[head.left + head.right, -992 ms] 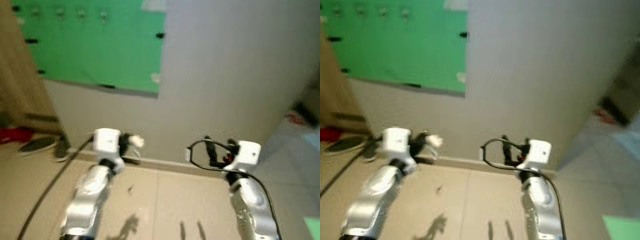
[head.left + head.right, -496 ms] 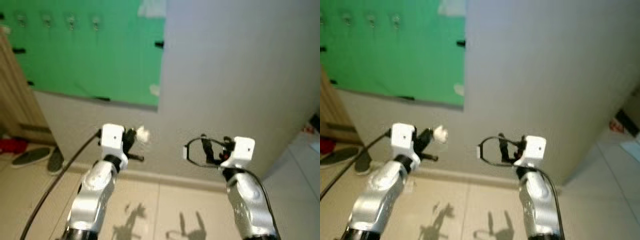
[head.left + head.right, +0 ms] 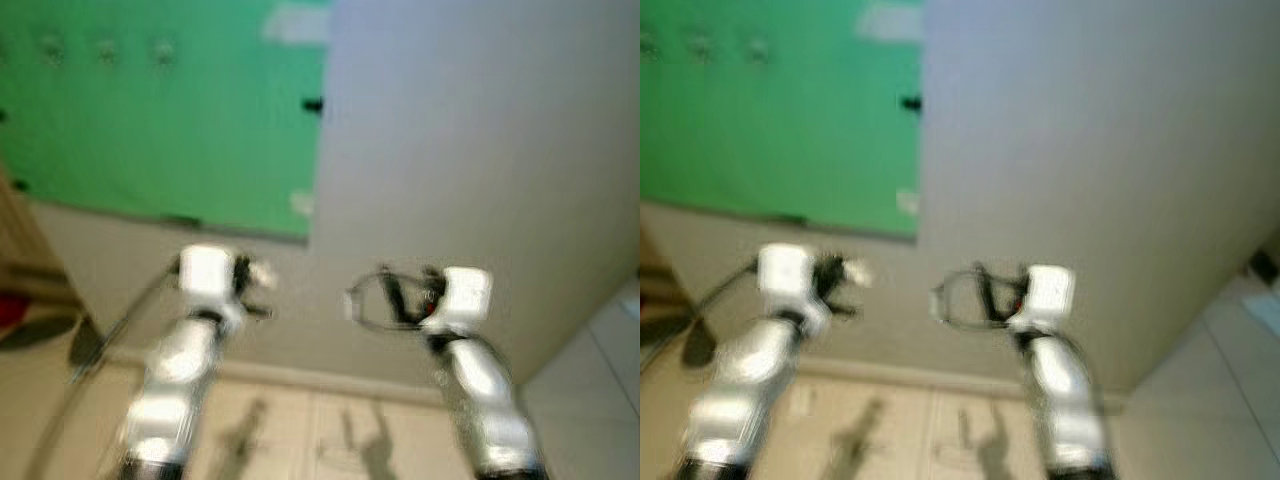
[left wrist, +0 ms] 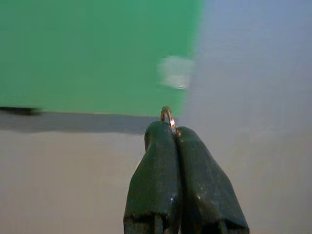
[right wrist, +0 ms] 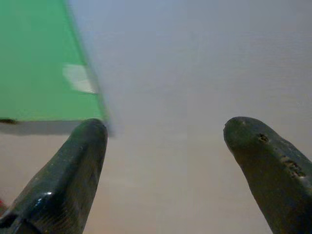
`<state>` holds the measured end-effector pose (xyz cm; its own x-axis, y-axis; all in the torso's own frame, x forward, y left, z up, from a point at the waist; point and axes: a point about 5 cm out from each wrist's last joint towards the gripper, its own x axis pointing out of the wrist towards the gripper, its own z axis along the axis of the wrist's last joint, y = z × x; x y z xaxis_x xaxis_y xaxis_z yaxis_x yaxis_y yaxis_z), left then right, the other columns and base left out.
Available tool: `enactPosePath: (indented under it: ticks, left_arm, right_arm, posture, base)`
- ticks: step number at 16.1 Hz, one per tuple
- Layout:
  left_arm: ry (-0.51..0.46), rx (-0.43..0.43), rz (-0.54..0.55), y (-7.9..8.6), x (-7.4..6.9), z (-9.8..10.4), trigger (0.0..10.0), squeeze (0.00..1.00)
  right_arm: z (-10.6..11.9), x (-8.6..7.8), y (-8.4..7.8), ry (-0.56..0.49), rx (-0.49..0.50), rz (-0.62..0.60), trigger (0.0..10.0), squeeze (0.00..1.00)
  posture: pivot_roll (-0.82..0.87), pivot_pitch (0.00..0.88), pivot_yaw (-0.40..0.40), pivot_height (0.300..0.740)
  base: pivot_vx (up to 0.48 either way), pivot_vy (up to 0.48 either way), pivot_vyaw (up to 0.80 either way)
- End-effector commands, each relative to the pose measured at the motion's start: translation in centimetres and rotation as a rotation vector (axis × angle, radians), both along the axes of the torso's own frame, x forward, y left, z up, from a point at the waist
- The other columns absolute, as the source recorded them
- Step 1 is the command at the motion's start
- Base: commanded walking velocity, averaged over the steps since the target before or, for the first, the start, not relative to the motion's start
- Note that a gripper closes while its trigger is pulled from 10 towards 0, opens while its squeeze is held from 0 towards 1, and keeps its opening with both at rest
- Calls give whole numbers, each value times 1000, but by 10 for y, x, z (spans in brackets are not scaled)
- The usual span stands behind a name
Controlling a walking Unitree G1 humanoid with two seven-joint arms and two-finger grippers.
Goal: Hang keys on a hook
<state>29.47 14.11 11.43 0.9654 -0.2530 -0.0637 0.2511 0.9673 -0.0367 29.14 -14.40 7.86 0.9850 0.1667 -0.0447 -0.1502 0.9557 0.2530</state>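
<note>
Pinching a key ring (image 4: pixel 167 115) in my left gripper (image 4: pixel 174 132) below the green board (image 3: pixel 160 110); right gripper (image 5: pixel 165 131) spread wide (holding nothing).

shiny metal key ring (image 4: pixel 167 116), matt green board (image 4: pixel 92 53)

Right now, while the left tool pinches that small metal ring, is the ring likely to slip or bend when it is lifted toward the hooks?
The key ring is probably stiff: it keeps a clean curve above the shut fingers of the left tool. It may be slippery, since only a thin, shiny arc sticks out. It looks light. The hooks on the green board are blurred.
</note>
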Motion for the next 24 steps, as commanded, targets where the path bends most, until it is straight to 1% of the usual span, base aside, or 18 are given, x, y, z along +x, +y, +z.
enactPosePath:
  ticks: [1,3,7,11,14,18,19,20,22,24]
  left_arm:
    - [-24,23,9,7,2,6,10000,0]
    - [-27,33,-2,7,2,6,10000,0]
    - [-26,33,-5,5,3,6,10000,0]
    - [-24,33,-6,4,3,5,10000,0]
    - [-44,53,9,8,5,8,10000,0]
    - [-91,85,-5,7,9,15,10000,0]
    - [-123,91,-29,3,8,20,10000,0]
    - [-134,93,-38,1,8,22,10000,0]
    - [-165,85,-63,-3,9,28,10000,0]
    - [-174,101,-81,-5,9,29,10000,0]
  right_arm:
    - [5,3,7,-16,13,23,10000,0]
    - [4,2,9,-11,13,31,10000,0]
    - [1,1,7,-2,7,28,10000,0]
    - [1,2,7,-4,5,32,10000,0]
    - [0,1,9,-4,4,42,10000,0]
    - [0,1,10,-2,5,47,10000,0]
    - [1,1,9,-14,-3,38,10000,0]
    - [2,1,8,-24,-5,29,10000,0]
    - [7,2,0,-50,-4,-35,10000,0]
    - [5,3,-5,-36,8,-65,10000,0]
  posture:
    - [9,0,-54,740]
    - [4,0,-50,740]
    - [1,0,-48,740]
    - [7,0,-48,740]
    - [9,0,-47,740]
    - [3,0,-47,740]
    - [2,0,-49,740]
    - [1,0,-49,740]
    - [0,0,-51,740]
    - [2,0,-52,740]
  base:
    - [0,0,0]
    - [0,480,0]
    - [0,480,-587]
    - [0,480,0]
    - [0,470,0]
    - [0,0,0]
    - [386,285,0]
    - [398,270,0]
    - [412,246,0]
    - [428,0,0]
